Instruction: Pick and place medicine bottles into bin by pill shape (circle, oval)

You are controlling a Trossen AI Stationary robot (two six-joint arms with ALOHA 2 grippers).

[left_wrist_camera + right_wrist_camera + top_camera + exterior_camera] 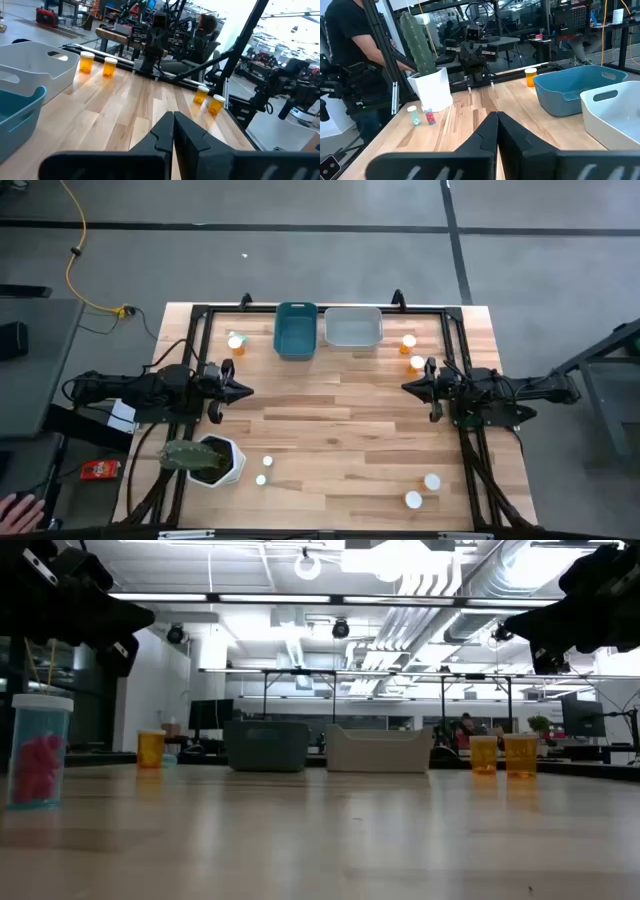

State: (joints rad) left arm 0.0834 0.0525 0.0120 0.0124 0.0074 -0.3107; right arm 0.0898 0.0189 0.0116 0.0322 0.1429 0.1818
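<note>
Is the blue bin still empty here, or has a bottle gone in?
Empty as far as visible: the blue bin shows only bare floor from above; nothing inside the white bin either.

High view: overhead, straight down on whole worktop (340,430). Low view: worktop level, facing teal bin (266,745) and white bin (378,749). 2 wrist views face each other across worktop, both seeing bins.

The right end effector (496,131) hangs over the counter (485,107), fingers pressed together. An amber bottle (530,77) stands near the teal bin (575,90) — white bin (615,112) beside it, cactus pot (431,87) at ten o'clock.
</note>
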